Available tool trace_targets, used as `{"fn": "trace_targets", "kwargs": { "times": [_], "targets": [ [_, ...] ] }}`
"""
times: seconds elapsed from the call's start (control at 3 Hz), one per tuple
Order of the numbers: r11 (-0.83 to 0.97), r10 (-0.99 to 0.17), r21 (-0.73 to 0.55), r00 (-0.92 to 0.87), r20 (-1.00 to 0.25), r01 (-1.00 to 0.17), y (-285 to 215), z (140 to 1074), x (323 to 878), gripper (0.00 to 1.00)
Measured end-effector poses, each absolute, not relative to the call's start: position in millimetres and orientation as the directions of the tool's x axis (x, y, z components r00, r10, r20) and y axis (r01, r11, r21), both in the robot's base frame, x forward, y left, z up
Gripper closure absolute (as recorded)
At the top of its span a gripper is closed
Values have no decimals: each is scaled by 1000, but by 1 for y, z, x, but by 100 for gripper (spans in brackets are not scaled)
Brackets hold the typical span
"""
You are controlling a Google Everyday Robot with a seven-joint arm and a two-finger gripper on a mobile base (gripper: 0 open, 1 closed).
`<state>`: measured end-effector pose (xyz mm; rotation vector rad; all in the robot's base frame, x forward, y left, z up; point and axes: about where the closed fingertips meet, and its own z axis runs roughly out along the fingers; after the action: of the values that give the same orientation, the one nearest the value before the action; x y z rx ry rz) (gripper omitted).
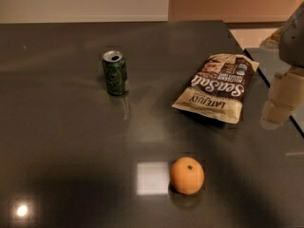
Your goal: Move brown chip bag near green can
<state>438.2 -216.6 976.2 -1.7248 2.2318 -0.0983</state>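
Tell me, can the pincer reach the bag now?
Probably yes. The pincer hangs at the right edge, just beside the bag, nothing between them; the can and orange lie farther left.

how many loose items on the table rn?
3. The green can stands upright at back left, the brown chip bag lies flat to its right, and the orange sits near the front. Nothing looks hidden. The hand hangs at the view's right edge, beside the bag.

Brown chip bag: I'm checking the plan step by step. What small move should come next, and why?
Probably ease the tool over the brown chip bag: in the camera view the tool hangs right of the bag, apart from it, and the bag lies flat, well right of the green can.
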Motion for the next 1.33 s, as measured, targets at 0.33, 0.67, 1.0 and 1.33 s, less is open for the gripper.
{"fn": "trace_targets", "kwargs": {
  "times": [0.33,0.67,1.0,1.33],
  "targets": [
    [269,-953,-248,-220,-208,-931,-216,977,439,0],
    [214,-964,-266,-160,-211,-940,-208,978,462,0],
    [113,-977,-293,-53,-206,-949,-200,972,500,0],
    [-8,-982,-300,63,-176,-954,-200,962,531,0]
  ]
}}
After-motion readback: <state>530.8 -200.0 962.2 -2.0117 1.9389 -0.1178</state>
